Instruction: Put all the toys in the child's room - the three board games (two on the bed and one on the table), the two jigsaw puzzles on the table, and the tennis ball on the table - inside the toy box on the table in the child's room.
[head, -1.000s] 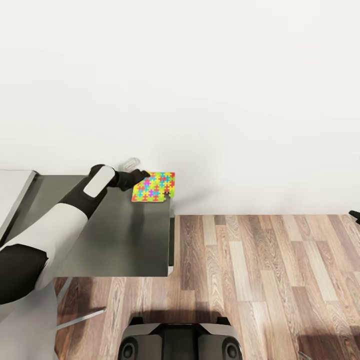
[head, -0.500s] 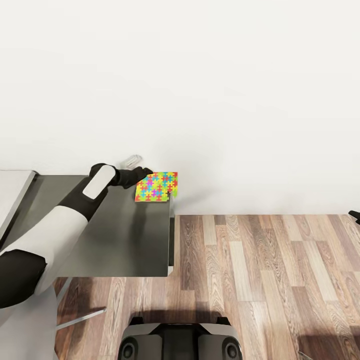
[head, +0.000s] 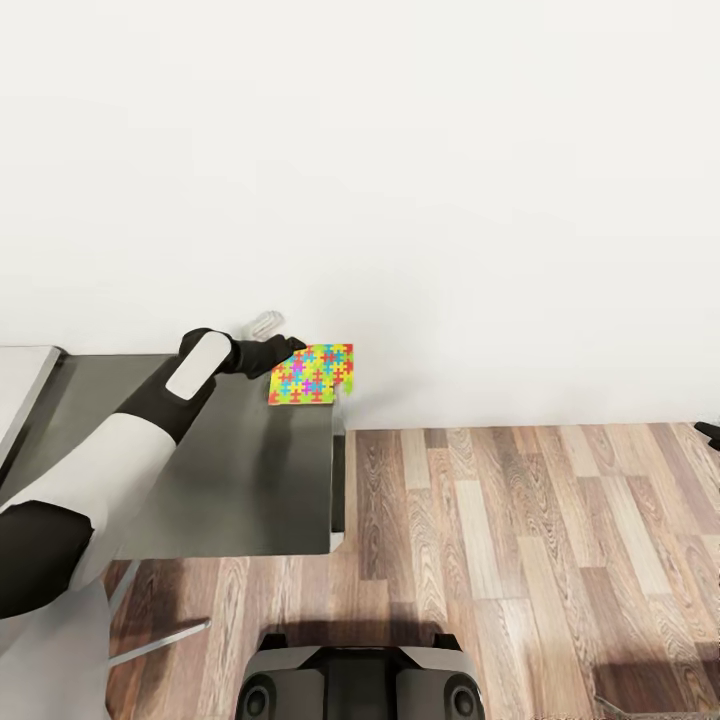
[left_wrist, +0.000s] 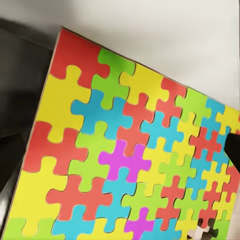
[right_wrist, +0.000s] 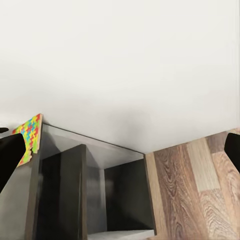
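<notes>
Left arm stretched over dark grey table section, left gripper at the far-left corner of a jigsaw puzzle; looks like it's pinching that edge but fingers hidden, can't tell for sure. Puzzle sits at far right corner of the table, against the white wall, seems slightly raised. Left wrist view: puzzle close up. Right gripper: dark fingertips at both frame edges, spread wide, nothing between, pointing at table end and wood floor
</notes>
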